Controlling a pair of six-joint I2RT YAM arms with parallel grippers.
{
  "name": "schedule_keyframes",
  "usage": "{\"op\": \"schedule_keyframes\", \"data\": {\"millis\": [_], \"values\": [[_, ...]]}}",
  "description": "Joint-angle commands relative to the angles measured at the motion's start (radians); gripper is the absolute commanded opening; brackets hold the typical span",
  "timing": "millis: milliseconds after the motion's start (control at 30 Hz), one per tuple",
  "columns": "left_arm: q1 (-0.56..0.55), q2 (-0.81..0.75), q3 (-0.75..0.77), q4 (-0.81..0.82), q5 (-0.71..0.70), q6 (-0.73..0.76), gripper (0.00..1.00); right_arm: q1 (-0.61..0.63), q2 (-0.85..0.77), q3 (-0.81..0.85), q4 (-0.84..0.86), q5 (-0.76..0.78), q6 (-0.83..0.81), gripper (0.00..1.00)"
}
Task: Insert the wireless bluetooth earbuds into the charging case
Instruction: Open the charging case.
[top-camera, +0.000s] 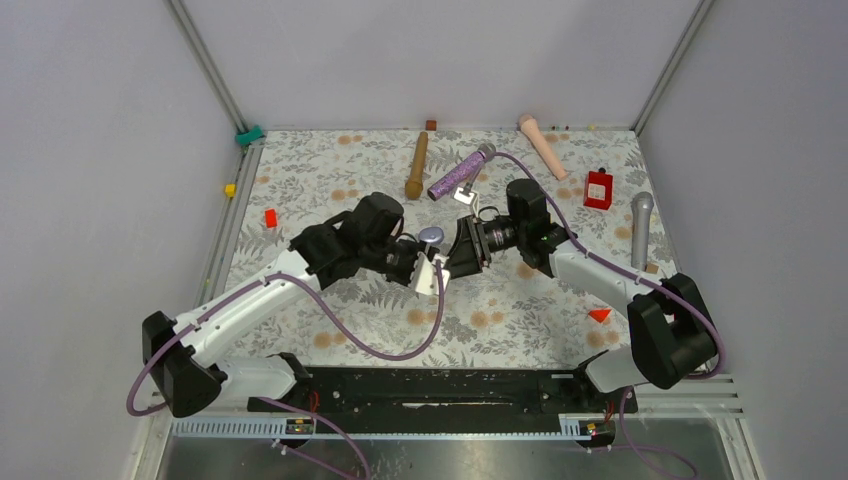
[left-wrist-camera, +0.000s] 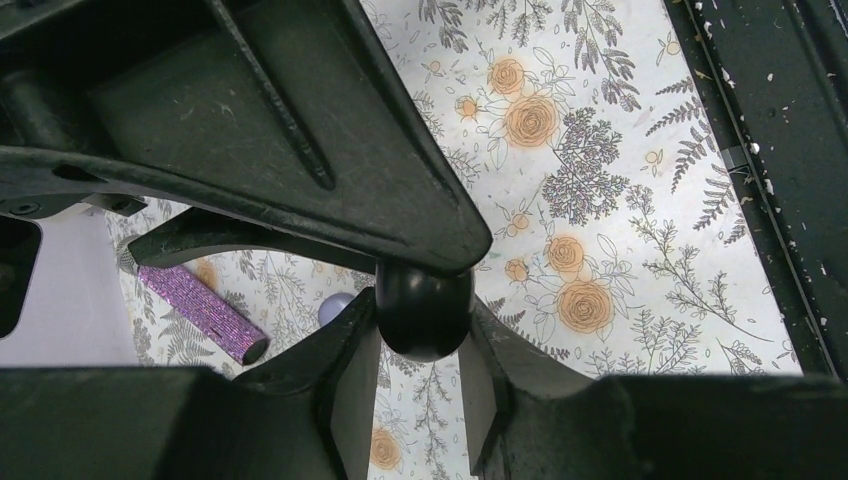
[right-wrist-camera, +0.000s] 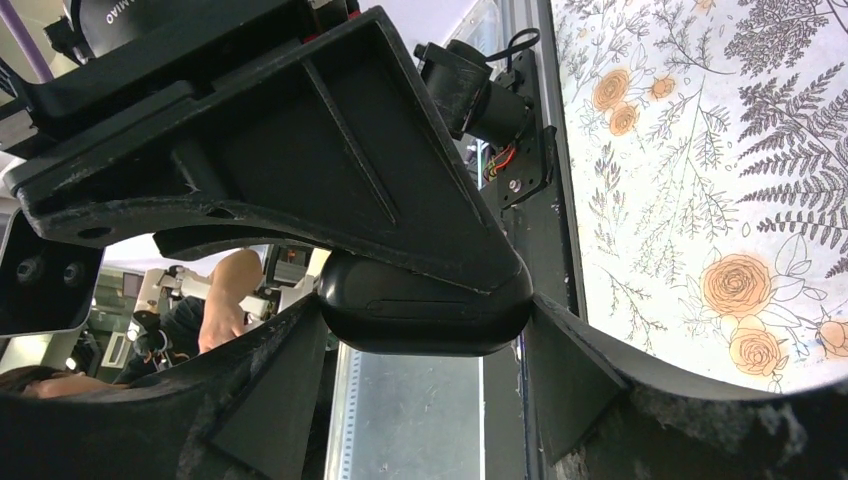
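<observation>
I see the flowered table (top-camera: 520, 330) filling the middle of the top view. The left arm (top-camera: 250, 300) and the right arm (top-camera: 600, 275) reach in from the lower corners and meet near the centre of the frame. There the left gripper (top-camera: 436, 272) and the right gripper (top-camera: 462, 252) stand tip to tip, just beside each other.

Above them, toward the top edge, lies a purple glitter microphone (top-camera: 460, 173). It also shows in the lower left of the left wrist view.

The charging case (right-wrist-camera: 425, 305) sits in the middle of my right wrist view. The right gripper is clamped on it, its two fingers holding it from the left and right, with a finger of the left gripper above it. The case is black, smooth and oblong with rounded ends, and a thin seam runs along its length. It is held off the table.

In the left wrist view, a little below centre, one end of the same black case (left-wrist-camera: 423, 312) is pinched between the closed left fingers (left-wrist-camera: 300, 130). They hold it from the left and right, and the fingertip above it is the right gripper's. It is glossy, rounded and black. Just left of it, behind the finger on that side, a pale round thing (left-wrist-camera: 335, 306) peeks out on the table. I cannot tell what it is.
</observation>
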Motion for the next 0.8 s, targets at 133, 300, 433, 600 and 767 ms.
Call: {"op": "schedule_keyframes", "data": {"millis": [133, 300, 433, 600, 767], "values": [[-0.040, 0.019, 0.024, 0.011, -0.036, -0.040, 0.09, -0.004, -0.006, 0.037, -0.042, 0.045, -0.088, 0.47], [-0.043, 0.015, -0.020, 0.072, -0.031, -0.091, 0.01, -0.007, -0.043, 0.073, -0.151, 0.044, -0.172, 0.73], [-0.040, 0.004, -0.079, 0.177, -0.033, -0.180, 0.00, -0.048, -0.118, 0.088, -0.207, 0.013, -0.264, 0.99], [0.046, -0.015, -0.155, 0.378, 0.080, -0.395, 0.00, -0.153, -0.239, 0.099, -0.314, 0.036, -0.406, 1.00], [0.188, -0.035, -0.236, 0.639, 0.316, -0.748, 0.00, -0.227, -0.385, 0.110, -0.440, 0.236, -0.580, 1.00]]}}
